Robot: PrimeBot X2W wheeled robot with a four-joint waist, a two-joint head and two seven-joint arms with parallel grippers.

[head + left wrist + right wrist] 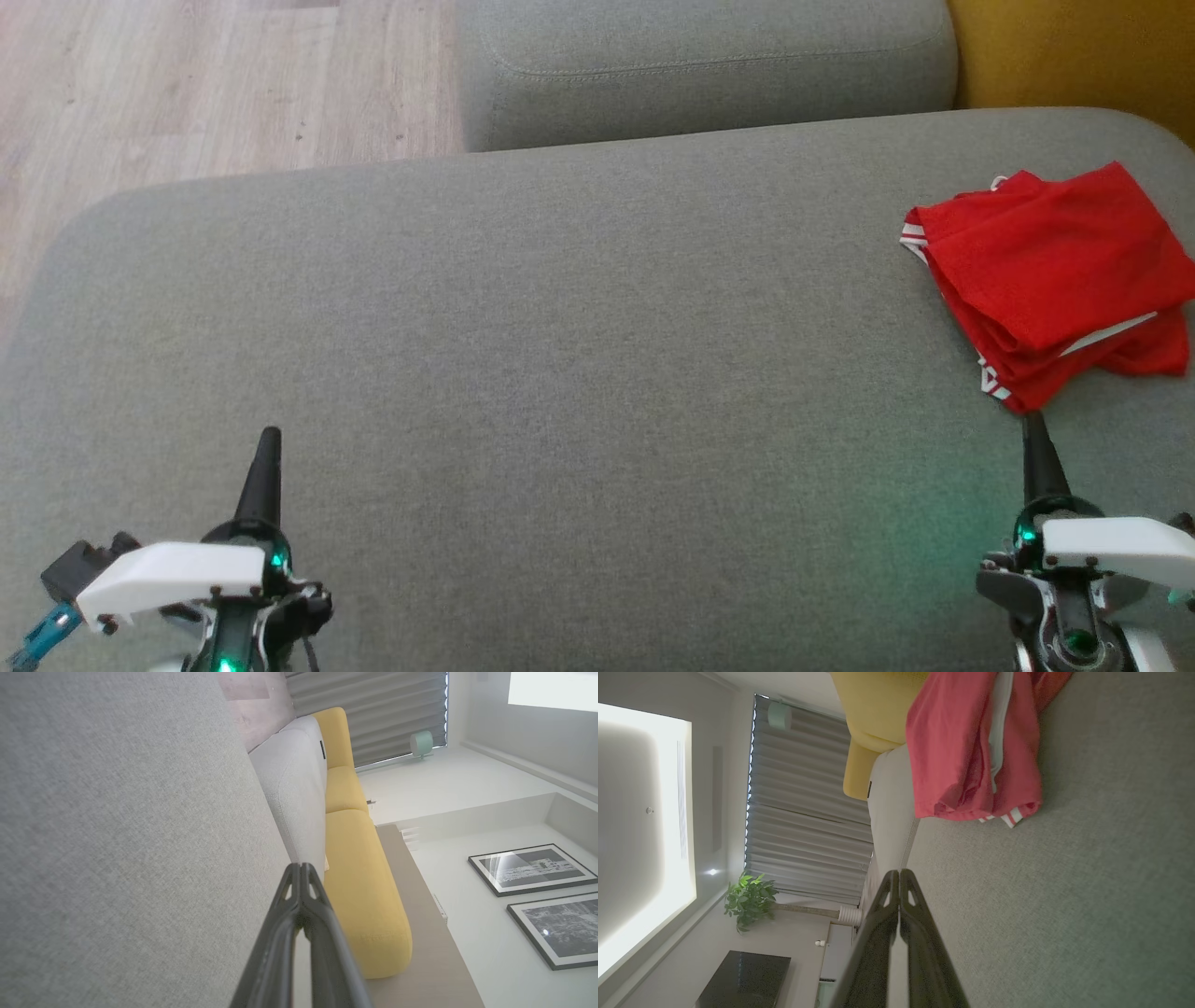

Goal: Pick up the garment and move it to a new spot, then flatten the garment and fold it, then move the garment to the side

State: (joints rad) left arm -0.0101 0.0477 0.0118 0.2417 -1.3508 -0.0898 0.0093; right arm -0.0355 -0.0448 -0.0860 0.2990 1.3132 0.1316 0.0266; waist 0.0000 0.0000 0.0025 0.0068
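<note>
The garment (pixel 1055 280) is red with white stripes. It lies folded in layers at the far right of the grey cushion (pixel 560 327). In the right wrist view the garment (pixel 971 751) sits ahead of the fingers, apart from them. My right gripper (pixel 1030 422) is shut and empty, its tip just short of the garment's near corner. My left gripper (pixel 270 435) rests at the lower left, shut with nothing in it, far from the garment. Both wrist views show the fingertips pressed together: the left gripper (pixel 301 868) and the right gripper (pixel 899 872).
A second grey cushion (pixel 709 65) lies beyond the first. A yellow cushion (pixel 1074 56) stands at the back right. Wooden floor (pixel 187 93) shows at the upper left, past the cushion's rounded edge. The wrist views take in curtains, a plant (pixel 749 900) and framed pictures (pixel 532 870).
</note>
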